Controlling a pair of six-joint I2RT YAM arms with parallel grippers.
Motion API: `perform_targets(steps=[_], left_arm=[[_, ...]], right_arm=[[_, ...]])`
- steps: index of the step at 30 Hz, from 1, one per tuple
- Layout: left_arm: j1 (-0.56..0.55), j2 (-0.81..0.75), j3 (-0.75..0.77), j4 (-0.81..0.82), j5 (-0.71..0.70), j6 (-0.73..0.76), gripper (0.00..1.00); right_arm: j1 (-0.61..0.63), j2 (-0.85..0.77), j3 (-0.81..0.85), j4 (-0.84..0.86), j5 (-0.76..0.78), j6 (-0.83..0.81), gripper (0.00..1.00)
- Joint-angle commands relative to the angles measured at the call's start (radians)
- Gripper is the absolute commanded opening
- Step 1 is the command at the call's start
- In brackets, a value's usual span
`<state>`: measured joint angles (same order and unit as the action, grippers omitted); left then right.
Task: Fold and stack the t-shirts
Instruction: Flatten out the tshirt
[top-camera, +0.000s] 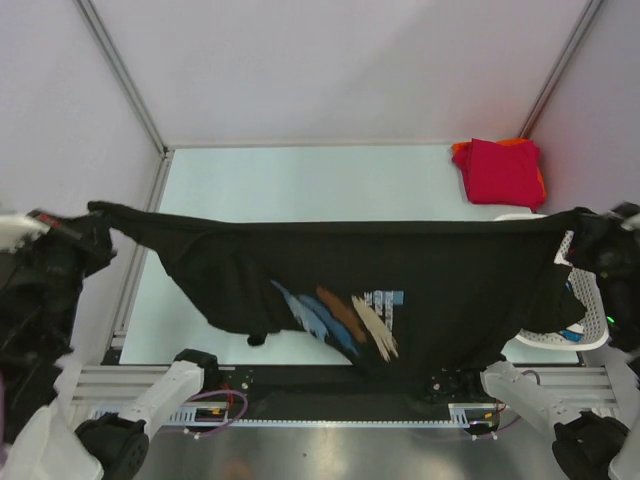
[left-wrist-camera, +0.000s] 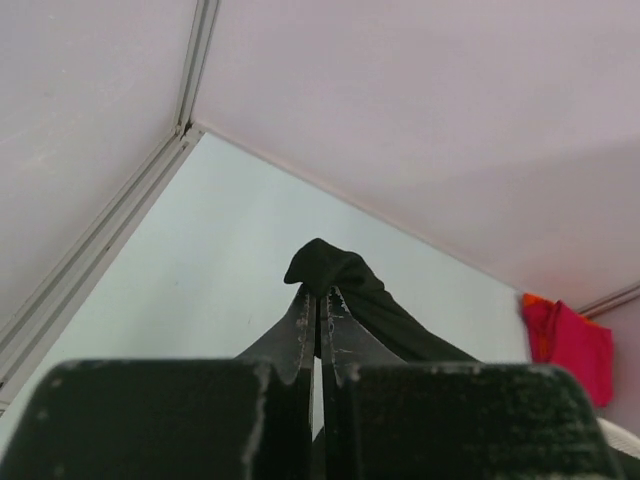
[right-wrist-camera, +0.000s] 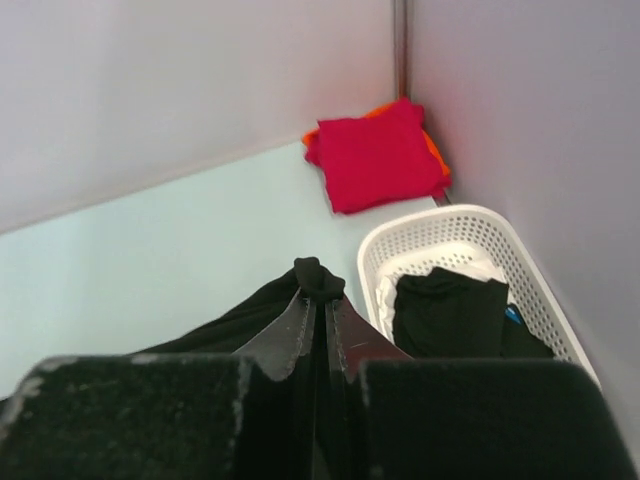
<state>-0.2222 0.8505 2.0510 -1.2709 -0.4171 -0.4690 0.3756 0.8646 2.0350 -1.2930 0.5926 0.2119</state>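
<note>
The jaws of the left arm (top-camera: 40, 290) are pressing together on a bunched corner of the black t-shirt (top-camera: 350, 270), and the jaws of the right arm (top-camera: 605, 255) are clamping its opposite corner. The shirt is stretching between them over the near part of the surface (top-camera: 300, 185), its long axis running left to right. Its top edge is pulling taut while the body is sagging toward the near edge, with the striped print (top-camera: 345, 315) facing up. In the far right corner, the folded red t-shirt (top-camera: 500, 170) is lying on the orange t-shirt (right-wrist-camera: 436, 155). Just near of them, the white basket (right-wrist-camera: 440, 225) is holding more black cloth (right-wrist-camera: 445, 310).
</note>
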Motion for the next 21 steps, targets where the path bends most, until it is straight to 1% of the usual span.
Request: perform_targets(steps=[1, 2, 3, 4, 5, 6, 7, 8, 9, 10, 11, 12, 13, 14, 15, 16, 17, 18, 21], left_arm=[[0.006, 0.257, -0.057, 0.03, -0.046, 0.053, 0.0], [0.006, 0.344, -0.067, 0.053, -0.031, 0.058, 0.0], [0.009, 0.393, -0.058, 0.068, -0.014, 0.058, 0.0], [0.014, 0.439, -0.031, 0.118, -0.003, 0.064, 0.0], [0.029, 0.549, 0.012, 0.139, 0.033, 0.075, 0.0], [0.056, 0.615, 0.076, 0.142, 0.046, 0.069, 0.0], [0.073, 0.687, 0.148, 0.154, 0.12, 0.07, 0.0], [0.096, 0.838, 0.334, 0.145, 0.15, 0.055, 0.0], [0.109, 0.914, 0.433, 0.143, 0.162, 0.058, 0.0], [0.113, 0.98, 0.527, 0.151, 0.184, 0.056, 0.0], [0.113, 1.065, 0.664, 0.163, 0.178, 0.053, 0.0], [0.116, 1.075, 0.69, 0.188, 0.181, 0.064, 0.0], [0.115, 1.064, 0.657, 0.255, 0.167, 0.067, 0.0], [0.121, 1.014, 0.635, 0.295, 0.167, 0.079, 0.0], [0.13, 1.001, 0.644, 0.31, 0.164, 0.084, 0.0], [0.139, 0.993, 0.681, 0.315, 0.17, 0.081, 0.0], [0.161, 0.968, 0.686, 0.324, 0.204, 0.079, 0.0], [0.17, 0.955, 0.689, 0.33, 0.215, 0.073, 0.0], [0.199, 0.915, 0.69, 0.361, 0.273, 0.072, 0.0]], right_arm=[[-0.009, 0.106, -0.231, 0.145, 0.089, -0.054, 0.0], [-0.01, 0.12, -0.266, 0.188, 0.088, -0.051, 0.0], [-0.012, 0.144, -0.332, 0.304, 0.066, -0.058, 0.0], [-0.012, 0.174, -0.341, 0.352, 0.064, -0.075, 0.0], [-0.015, 0.256, -0.341, 0.4, 0.064, -0.094, 0.0], [-0.026, 0.305, -0.326, 0.473, 0.07, -0.114, 0.0], [-0.038, 0.354, -0.274, 0.506, 0.07, -0.141, 0.0], [-0.053, 0.466, -0.236, 0.532, 0.058, -0.149, 0.0], [-0.067, 0.511, -0.199, 0.585, 0.027, -0.161, 0.0], [-0.087, 0.569, -0.088, 0.604, 0.021, -0.17, 0.0], [-0.089, 0.618, -0.029, 0.616, 0.015, -0.196, 0.0], [-0.089, 0.705, 0.047, 0.642, 0.007, -0.209, 0.0], [-0.086, 0.74, 0.116, 0.649, 0.007, -0.209, 0.0], [-0.086, 0.769, 0.242, 0.661, -0.007, -0.209, 0.0], [-0.075, 0.807, 0.285, 0.673, -0.013, -0.209, 0.0], [-0.043, 0.813, 0.313, 0.693, -0.013, -0.236, 0.0], [-0.017, 0.814, 0.33, 0.739, -0.019, -0.258, 0.0], [0.008, 0.807, 0.326, 0.764, -0.008, -0.31, 0.0], [0.097, 0.766, 0.292, 0.83, 0.022, -0.392, 0.0]])
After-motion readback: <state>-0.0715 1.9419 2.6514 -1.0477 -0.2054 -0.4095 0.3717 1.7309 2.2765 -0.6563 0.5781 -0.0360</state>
